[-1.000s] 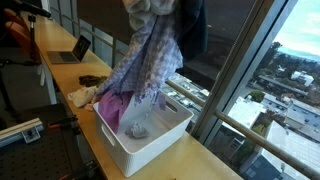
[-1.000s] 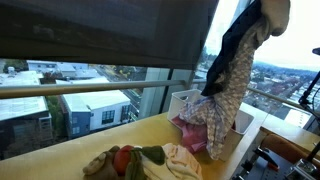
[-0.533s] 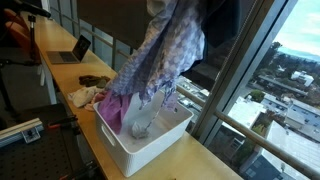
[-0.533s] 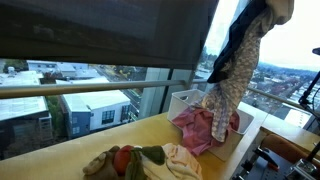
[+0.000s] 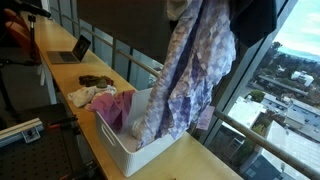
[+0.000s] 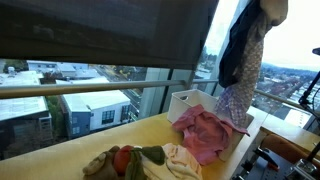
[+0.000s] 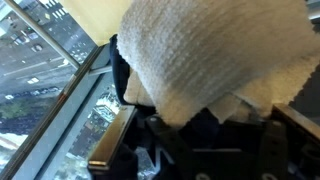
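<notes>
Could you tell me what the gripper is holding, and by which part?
The patterned cloth and dark garment, bunched together, held by their top ends.

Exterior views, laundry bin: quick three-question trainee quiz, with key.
1. What drapes over the rim of the white bin? A) a pink garment B) a book C) a cable
2. True or false: the checked cloth lies flat on the counter.
3. What lies on the counter between the laptop and the bin?

Key:
1. A
2. False: it hangs from above, over the bin.
3. A loose pile of clothes.
</notes>
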Tool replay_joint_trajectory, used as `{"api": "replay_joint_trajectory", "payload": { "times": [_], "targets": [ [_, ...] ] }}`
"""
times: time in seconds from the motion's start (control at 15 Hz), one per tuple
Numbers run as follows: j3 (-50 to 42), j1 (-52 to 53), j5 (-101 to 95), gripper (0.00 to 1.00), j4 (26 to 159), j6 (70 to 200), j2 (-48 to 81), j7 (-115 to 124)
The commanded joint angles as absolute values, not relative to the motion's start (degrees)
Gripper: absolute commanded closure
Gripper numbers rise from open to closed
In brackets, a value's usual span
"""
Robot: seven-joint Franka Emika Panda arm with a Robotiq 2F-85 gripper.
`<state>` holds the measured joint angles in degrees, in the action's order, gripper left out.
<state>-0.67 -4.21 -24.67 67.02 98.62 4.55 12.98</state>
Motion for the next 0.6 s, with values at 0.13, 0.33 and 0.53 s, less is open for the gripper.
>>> {"api": "replay_joint_trajectory", "payload": {
  "times": [0.13,0.33,0.53],
  "targets": [
    [1.7,-1.3,-25.4,1.0,74.0,101.2,3.7,14.6],
    [2.3,-0.1,-25.4,1.0,77.1,102.2,3.2,15.7],
    [2.1,0.2,-25.3,1.0,80.4,103.6,2.9,16.2]
  ]
}}
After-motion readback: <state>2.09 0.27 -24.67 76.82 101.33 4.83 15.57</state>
